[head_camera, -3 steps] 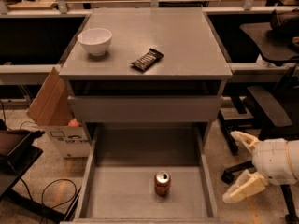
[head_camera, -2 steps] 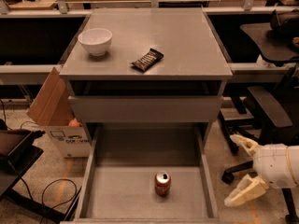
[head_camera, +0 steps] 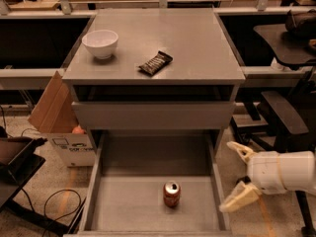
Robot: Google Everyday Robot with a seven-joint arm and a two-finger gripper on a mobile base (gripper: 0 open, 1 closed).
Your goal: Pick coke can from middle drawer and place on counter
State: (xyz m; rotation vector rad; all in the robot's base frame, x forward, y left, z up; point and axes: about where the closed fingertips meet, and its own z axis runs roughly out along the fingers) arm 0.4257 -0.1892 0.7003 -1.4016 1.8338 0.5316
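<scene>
While the coke can (head_camera: 172, 194) stands in the middle drawer (head_camera: 123, 206), the gripper (head_camera: 228, 177) gapes empty outside it.

The gripper (head_camera: 237, 176) hangs just right of the middle drawer (head_camera: 128, 206), fingers spread, and its arm runs off the right edge. The drawer's front lip is cut by the bottom edge, and the coke can (head_camera: 172, 194) wears lettering too blurred to read. The cardboard box (head_camera: 57, 122) is partly hidden behind the cabinet (head_camera: 153, 115).
</scene>
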